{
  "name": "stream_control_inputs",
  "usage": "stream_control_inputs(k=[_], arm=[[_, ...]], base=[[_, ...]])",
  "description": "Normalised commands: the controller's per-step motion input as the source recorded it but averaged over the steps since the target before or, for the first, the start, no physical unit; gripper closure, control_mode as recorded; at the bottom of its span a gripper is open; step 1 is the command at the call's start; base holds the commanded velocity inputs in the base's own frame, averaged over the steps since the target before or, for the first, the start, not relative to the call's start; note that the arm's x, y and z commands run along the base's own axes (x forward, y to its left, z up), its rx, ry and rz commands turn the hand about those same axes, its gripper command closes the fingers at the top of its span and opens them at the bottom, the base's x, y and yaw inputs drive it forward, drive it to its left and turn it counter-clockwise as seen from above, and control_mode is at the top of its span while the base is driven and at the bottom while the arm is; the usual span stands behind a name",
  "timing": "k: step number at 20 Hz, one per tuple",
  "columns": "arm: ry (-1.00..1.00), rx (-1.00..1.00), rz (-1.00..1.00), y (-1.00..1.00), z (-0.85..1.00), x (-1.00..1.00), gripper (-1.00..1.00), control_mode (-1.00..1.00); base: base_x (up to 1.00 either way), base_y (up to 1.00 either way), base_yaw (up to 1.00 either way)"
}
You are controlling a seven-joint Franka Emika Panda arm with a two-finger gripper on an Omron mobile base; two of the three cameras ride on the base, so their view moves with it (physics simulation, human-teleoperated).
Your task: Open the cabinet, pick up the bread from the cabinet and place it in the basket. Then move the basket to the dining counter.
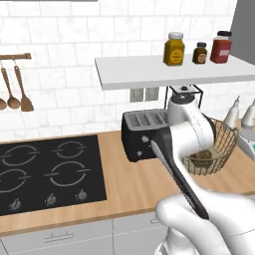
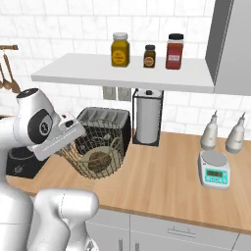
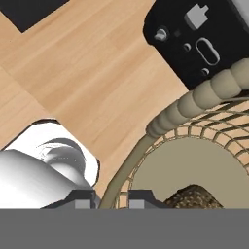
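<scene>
The tan wire basket (image 1: 222, 148) (image 2: 96, 141) hangs tilted from my gripper above the wood counter in front of the black toaster. Inside it, on the beige base, lies the dark-brown bread (image 1: 202, 157) (image 2: 99, 160) (image 3: 192, 196). My gripper (image 3: 112, 198) is down at the basket's near-left rim; in the hand view the rim (image 3: 194, 97) runs between the two finger tips, which press close on either side of it. In the left base view my own arm hides the hand.
The black toaster (image 1: 142, 132) (image 3: 194, 39) sits just behind the basket and the black hob (image 1: 45, 172) lies to the left. A paper-towel holder (image 2: 147, 117), two bottles (image 2: 210, 131) and a scale (image 2: 214, 171) stand to the right. Overhead hangs a white shelf (image 2: 122, 73) with jars.
</scene>
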Motion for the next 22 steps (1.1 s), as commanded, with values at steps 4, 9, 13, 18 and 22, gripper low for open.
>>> stream_control_inputs(k=[4, 9, 13, 18, 22], arm=[[0.04, 0.0, 0.02, 0.0, 0.12, 0.06, 1.0, -1.0], [0.0, 0.0, 0.0, 0.0, 0.0, 0.0, 1.0, -1.0], [0.0, 0.0, 0.0, 0.0, 0.0, 0.0, 1.0, -1.0], [0.0, 0.0, 0.0, 0.0, 0.0, -0.05, 1.0, -1.0], [0.0, 0.0, 0.0, 0.0, 0.0, 0.0, 1.0, 1.0]], base=[[0.0, 0.0, 0.0], [0.0, 0.0, 0.0], [0.0, 0.0, 0.0], [0.0, 0.0, 0.0], [-0.7, 0.0, 0.0]])
